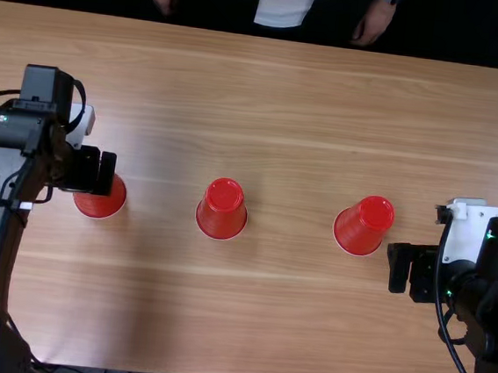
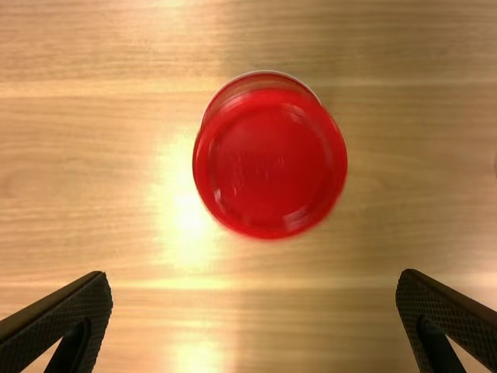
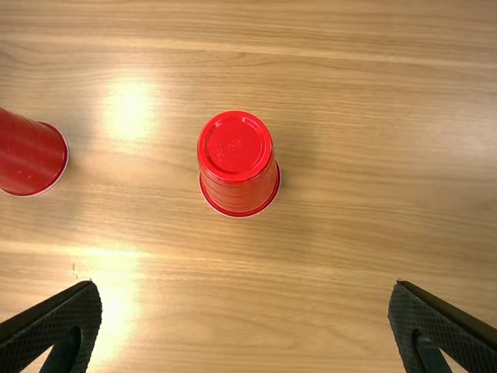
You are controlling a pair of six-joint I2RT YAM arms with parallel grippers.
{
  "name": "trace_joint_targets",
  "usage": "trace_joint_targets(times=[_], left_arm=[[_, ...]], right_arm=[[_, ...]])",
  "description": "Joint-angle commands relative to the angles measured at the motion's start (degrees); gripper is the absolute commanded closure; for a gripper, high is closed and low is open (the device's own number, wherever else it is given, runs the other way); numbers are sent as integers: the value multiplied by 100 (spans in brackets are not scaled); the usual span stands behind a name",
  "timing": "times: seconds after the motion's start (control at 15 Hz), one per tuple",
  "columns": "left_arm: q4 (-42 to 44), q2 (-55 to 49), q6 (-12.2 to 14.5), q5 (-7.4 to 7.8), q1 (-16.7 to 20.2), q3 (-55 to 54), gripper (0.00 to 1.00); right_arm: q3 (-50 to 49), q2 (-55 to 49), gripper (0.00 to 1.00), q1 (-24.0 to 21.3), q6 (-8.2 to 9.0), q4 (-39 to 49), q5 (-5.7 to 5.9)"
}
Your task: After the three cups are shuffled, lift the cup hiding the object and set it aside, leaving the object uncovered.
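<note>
The left cup (image 1: 102, 201), middle cup (image 1: 222, 208) and right cup (image 1: 364, 224), all red, are standing upside down in a row across the table (image 1: 284, 93), well apart from one another. The left gripper (image 2: 250, 281) is hanging over the left cup, fingers spread wide, holding nothing. The right gripper (image 3: 245, 286) is sitting near the right cup, toward the table's near edge, likewise wide and empty.

light brown wood table (image 1: 328, 97), glare spots (image 3: 130, 109), dark bkgd past far edge
</note>
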Motion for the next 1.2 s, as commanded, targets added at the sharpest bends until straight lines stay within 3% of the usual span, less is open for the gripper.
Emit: trace_joint_targets(times=[0.0,0.33,0.4,0.53,0.93,1.0,1.13], left_arm=[[35,214,-205,-51,-108,286,0],[35,838,-227,-51,-214,532,0],[35,952,-227,-103,-223,585,0],[24,1207,-237,-357,-231,681,0],[24,1567,-258,-399,-240,734,0],[3,1646,-258,-409,-240,743,10],[3,1664,-248,-409,-240,743,47]], right_arm=[[96,48,0,9,49,21,7],[-54,57,0,9,49,264,7],[-89,92,0,9,38,412,7],[-98,118,0,9,38,443,7],[-133,136,0,9,38,454,7],[-133,136,0,9,38,454,7],[-133,127,0,9,38,454,7]])
